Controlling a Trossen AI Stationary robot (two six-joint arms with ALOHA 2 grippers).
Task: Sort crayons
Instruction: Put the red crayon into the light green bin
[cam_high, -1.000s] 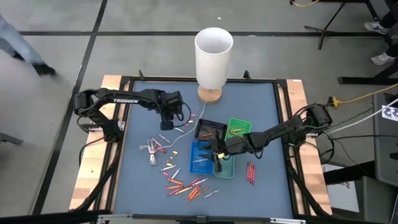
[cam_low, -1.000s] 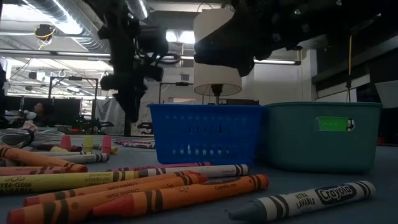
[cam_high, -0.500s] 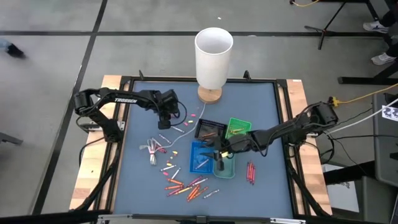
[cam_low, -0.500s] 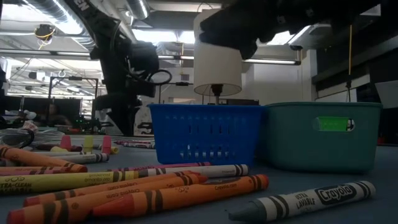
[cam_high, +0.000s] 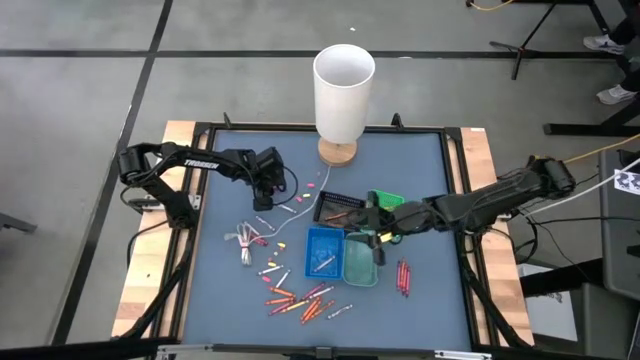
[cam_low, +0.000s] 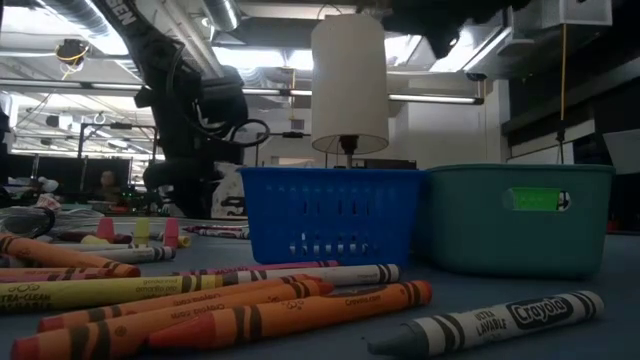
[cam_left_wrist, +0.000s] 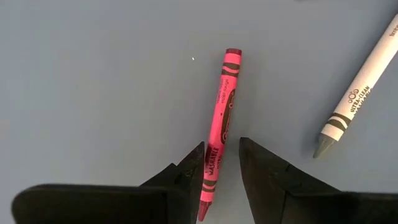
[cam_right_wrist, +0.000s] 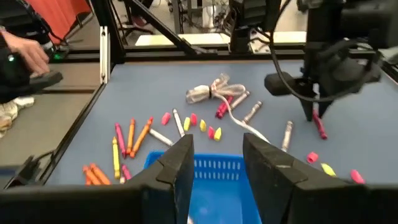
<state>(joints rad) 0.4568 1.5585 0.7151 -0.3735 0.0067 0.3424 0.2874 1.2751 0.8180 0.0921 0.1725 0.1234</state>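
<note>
Many crayons lie on the blue-grey table: an orange, red and yellow cluster (cam_high: 300, 298) near the front, and loose ones around a white cord bundle (cam_high: 245, 238). My left gripper (cam_high: 265, 195) is low over the table's far left, open. Its fingertips (cam_left_wrist: 221, 149) stand on either side of a pink crayon (cam_left_wrist: 222, 106) that lies flat, and a grey-white crayon (cam_left_wrist: 357, 87) lies beside it. My right gripper (cam_high: 375, 228) is open and empty. It hovers above the trays, and the blue tray (cam_right_wrist: 211, 171) shows just below it. My left gripper comes from above, pointing down, with one finger on each side of the pink crayon's end part (cam_left_wrist: 214, 163), the fingers lying across it. One fingertip (cam_left_wrist: 196, 158) stands right against the crayon; whether it touches I cannot tell. The crayon lies flat on the table.
A blue tray (cam_high: 323, 250), a teal tray (cam_high: 360, 262), a green tray (cam_high: 385, 205) and a black tray (cam_high: 338, 208) stand mid-table. A tall white cylinder on a wooden base (cam_high: 343, 90) stands at the far edge. Several red crayons (cam_high: 403, 277) lie right of the trays.
My right gripper has risen and drawn back toward the table's right and far side, from over the teal tray to beside the green one. My left gripper has shifted a little toward the left edge and lowered toward the table.
</note>
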